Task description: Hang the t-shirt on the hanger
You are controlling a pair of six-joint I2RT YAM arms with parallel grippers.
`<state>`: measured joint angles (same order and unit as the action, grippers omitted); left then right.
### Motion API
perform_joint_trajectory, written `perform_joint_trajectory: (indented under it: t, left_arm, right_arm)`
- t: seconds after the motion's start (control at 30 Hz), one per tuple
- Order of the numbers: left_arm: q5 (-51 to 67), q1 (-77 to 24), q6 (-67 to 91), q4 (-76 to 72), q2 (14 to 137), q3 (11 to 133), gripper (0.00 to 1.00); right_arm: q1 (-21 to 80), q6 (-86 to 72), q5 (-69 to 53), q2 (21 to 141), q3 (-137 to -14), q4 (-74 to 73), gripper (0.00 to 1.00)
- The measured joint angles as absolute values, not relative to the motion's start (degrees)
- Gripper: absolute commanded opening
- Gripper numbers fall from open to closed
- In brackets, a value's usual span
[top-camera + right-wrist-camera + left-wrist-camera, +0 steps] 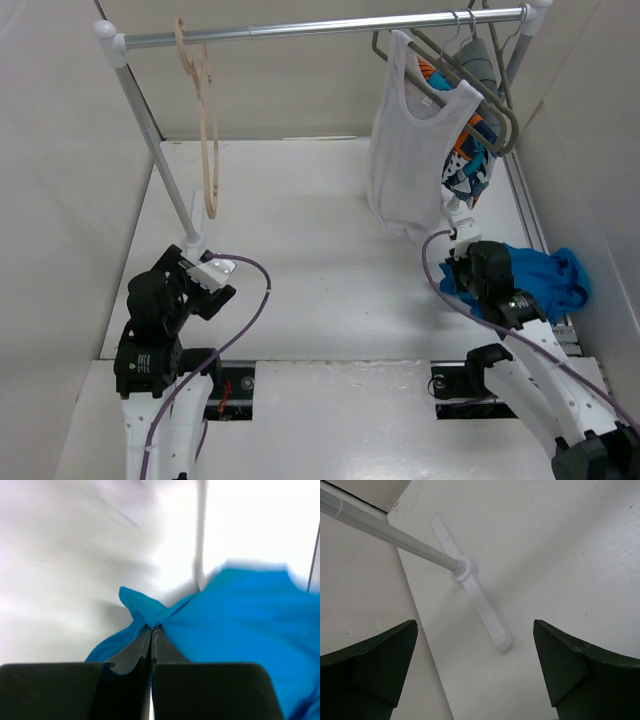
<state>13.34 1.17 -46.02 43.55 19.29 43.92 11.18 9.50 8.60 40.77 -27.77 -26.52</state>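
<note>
A white table (330, 200) boxed in by pale walls (60, 200) is carrying a rack with one metal rail (320, 27) across the far end. One blue t-shirt (545, 278) is lying crumpled just to the outer side of the right gripper (151, 630), whose fingers are pressing flat together on a fold of it; that wrist view is blurred. One beige hanger (207, 150) is hanging bare from the rail, straight beyond the left gripper (475, 645) and well apart from it. That gripper is gaping wide with nothing between its fingers, pointing at the rack foot (480, 605), its arm folded low. Just beyond the right gripper, one white tank top (410, 150) and one patterned garment (470, 160) are hanging on bunched grey hangers (490, 75), too tangled to count.
</note>
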Motion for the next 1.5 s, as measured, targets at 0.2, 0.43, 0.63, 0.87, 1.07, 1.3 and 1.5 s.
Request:
perform_joint_trajectory:
  t: [0.2,0.43,0.63,0.87,1.07,1.3,1.5]
  left_arm:
    - [14.6,1.2,-46.2,42.5,19.4,43.5,1.0]
    - [14.6,1.2,-44.9,41.7,22.5,43.5,1.0]
    - [12.5,1.2,-41.8,40.7,22.7,43.5,1.0]
    - [11.2,1.2,-40.9,39.3,22.2,43.5,1.0]
    - [12.2,1.2,-42.3,39.6,22.3,42.9,1.0]
    - [14.8,1.2,-48.7,40.2,25.8,36.2,1.0]
    - [15.8,1.2,-53.0,38.0,30.1,27.6,1.0]
  right_arm:
    - [28.5,16.8,6.3,43.4,-33.5,-23.8,0.0]
    - [57.3,29.4,4.2,69.6,-51.1,-19.4,0.0]
    - [67.2,43.6,-2.4,93.6,-79.4,-19.1,0.0]
    - [71.2,52.6,-6.1,100.8,-88.8,-23.3,0.92]
    - [70.3,50.7,-2.8,89.2,-75.1,-22.1,0.99]
    - [58.5,39.3,0.0,76.1,-56.6,-20.8,0.86]
    - [50.2,34.4,0.9,76.6,-46.4,-19.7,0.76]
